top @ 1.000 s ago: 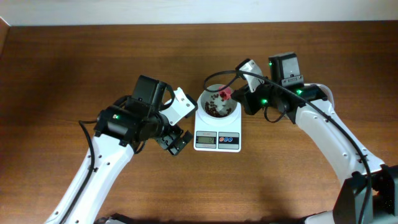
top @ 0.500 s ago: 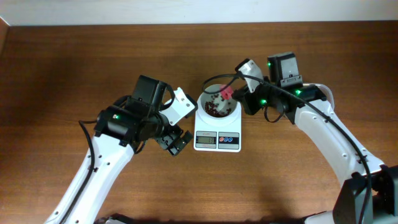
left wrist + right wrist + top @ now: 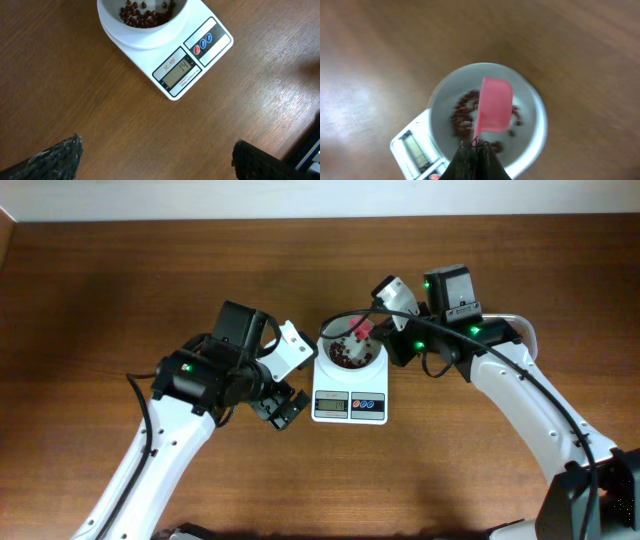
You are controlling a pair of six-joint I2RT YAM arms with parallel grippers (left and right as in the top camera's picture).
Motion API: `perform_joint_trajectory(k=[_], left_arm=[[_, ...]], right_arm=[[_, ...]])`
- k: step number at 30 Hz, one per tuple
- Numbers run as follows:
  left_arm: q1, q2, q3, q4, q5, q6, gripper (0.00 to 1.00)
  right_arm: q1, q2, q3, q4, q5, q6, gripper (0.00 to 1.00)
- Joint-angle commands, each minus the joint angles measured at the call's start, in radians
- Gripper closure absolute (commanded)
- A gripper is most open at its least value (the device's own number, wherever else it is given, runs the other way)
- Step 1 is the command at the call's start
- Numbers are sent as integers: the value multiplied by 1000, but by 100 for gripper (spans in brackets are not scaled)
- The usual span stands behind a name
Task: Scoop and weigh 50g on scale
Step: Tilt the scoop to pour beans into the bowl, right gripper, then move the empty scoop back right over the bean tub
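Observation:
The white scale (image 3: 349,406) lies mid-table with a white bowl (image 3: 322,345) on it, holding dark red-brown beans (image 3: 343,358). My right gripper (image 3: 372,332) is shut on the handle of a pink scoop (image 3: 359,329), which hangs over the bowl. In the right wrist view the scoop (image 3: 495,105) sits above the beans (image 3: 465,107) inside the bowl's rim (image 3: 536,117), beyond my right gripper (image 3: 476,147). My left gripper (image 3: 289,380) stands open just left of the scale, holding nothing. The left wrist view shows the left gripper (image 3: 157,160) over bare wood, short of the scale (image 3: 190,55) and its lit display.
Brown wooden table (image 3: 120,280) all round, with a pale wall edge along the back. Both arms flank the scale closely, the left arm's body (image 3: 205,375) to its left and the right arm (image 3: 520,395) curving in from the right.
The right gripper and the pink scoop have shifted slightly left over the bowl. The left arm has not moved.

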Motion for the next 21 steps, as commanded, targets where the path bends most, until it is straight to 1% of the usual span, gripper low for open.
perform_joint_trajectory(k=[1, 2, 3, 4, 5, 6, 8, 9, 10, 11, 12, 15, 16, 18, 19, 21], left_arm=[[-2, -19, -7, 2, 14, -9, 1], [-2, -19, -7, 2, 14, -9, 1], [-2, -19, -7, 2, 14, -9, 1], [-2, -19, -7, 2, 14, -9, 1], [-2, -19, -7, 2, 14, -9, 1], [-2, -19, -7, 2, 14, -9, 1], [-2, -19, -7, 2, 14, -9, 1], [-2, -19, -7, 2, 14, -9, 1], [-2, -19, -7, 2, 14, -9, 1], [-2, -19, -7, 2, 14, -9, 1], [-2, -19, -7, 2, 14, -9, 1], [-2, -19, -7, 2, 14, -9, 1], [-2, -19, -7, 2, 14, -9, 1], [-2, -19, -7, 2, 14, -9, 1], [-2, -19, -7, 2, 14, -9, 1], [-2, -19, -7, 2, 14, -9, 1]], right_arm=[[11, -35, 17, -26, -42, -12, 96], [11, -35, 17, -24, -64, -33, 96], [12, -34, 17, -10, -4, -32, 96], [14, -31, 17, -7, 97, -12, 96], [18, -32, 17, -19, 87, -10, 96], [23, -41, 17, -33, -18, -11, 96], [25, -48, 17, -32, -119, -33, 96], [25, -47, 17, -24, -87, -46, 96], [25, -40, 17, -10, 37, -47, 96], [30, -38, 17, -10, 116, -28, 96], [32, -41, 18, -19, 106, -17, 96], [32, -64, 19, -44, -23, -24, 96], [34, -65, 19, -41, -14, -37, 96], [37, -56, 19, -16, 115, -47, 96], [37, -56, 19, -17, 135, -34, 96], [35, -74, 21, -26, 81, 17, 96]])
